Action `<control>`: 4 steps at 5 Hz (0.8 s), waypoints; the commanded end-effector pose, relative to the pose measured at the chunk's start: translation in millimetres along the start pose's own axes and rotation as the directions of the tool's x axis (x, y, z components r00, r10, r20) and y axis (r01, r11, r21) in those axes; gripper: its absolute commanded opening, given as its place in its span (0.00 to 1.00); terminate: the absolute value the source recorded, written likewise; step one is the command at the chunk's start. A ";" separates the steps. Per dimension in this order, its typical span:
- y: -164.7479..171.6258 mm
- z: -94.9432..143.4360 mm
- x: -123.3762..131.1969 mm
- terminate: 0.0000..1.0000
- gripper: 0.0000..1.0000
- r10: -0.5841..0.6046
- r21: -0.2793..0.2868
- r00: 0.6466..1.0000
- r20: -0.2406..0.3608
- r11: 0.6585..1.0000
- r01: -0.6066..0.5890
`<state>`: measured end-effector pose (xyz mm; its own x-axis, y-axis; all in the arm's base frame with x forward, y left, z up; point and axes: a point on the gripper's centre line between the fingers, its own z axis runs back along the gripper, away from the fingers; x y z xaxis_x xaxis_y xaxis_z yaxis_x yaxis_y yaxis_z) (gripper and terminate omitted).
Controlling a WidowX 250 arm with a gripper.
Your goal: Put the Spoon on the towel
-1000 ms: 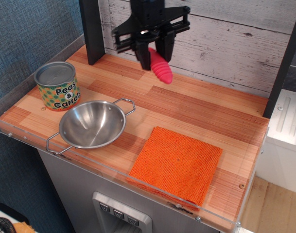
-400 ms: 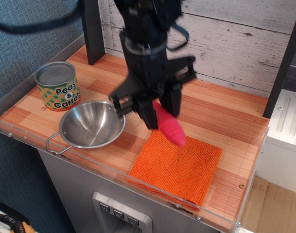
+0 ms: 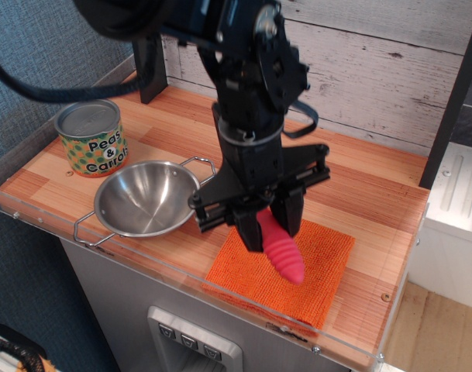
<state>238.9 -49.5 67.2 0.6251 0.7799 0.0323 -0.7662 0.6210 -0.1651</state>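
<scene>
My gripper [image 3: 268, 221] is shut on the Spoon [image 3: 282, 254]. I see only its ribbed pink-red handle, which hangs down and to the right from between the fingers. The silver bowl end is hidden inside the gripper. The handle is over the middle of the orange towel [image 3: 329, 271], which lies flat at the front right of the wooden counter. I cannot tell whether the handle tip touches the cloth. The arm covers the towel's far left part.
A steel bowl [image 3: 146, 198] with two wire handles stands left of the towel. A "Peas & Carrots" can [image 3: 91, 136] stands at the far left. A clear acrylic rim [image 3: 181, 267] runs along the counter's front edge. A dark post [image 3: 147, 70] stands at the back.
The gripper has carried the Spoon from high at the back of the counter forward and down, past the bowl's right side, to just over the towel.
</scene>
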 end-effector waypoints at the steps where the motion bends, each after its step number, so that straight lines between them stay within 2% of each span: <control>1: -15.0 -19.7 -12.1 0.00 0.00 -0.089 0.025 0.996 -0.001 0.996 0.089; 3: -17.7 -35.2 -7.6 0.00 0.00 -0.135 0.056 0.991 -0.005 0.989 0.135; 4: -15.8 -29.6 -7.8 0.00 1.00 -0.157 0.061 0.987 -0.026 0.986 0.158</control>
<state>237.7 -66.9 23.6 0.7428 0.6694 -0.0068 -0.6691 0.7420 -0.0417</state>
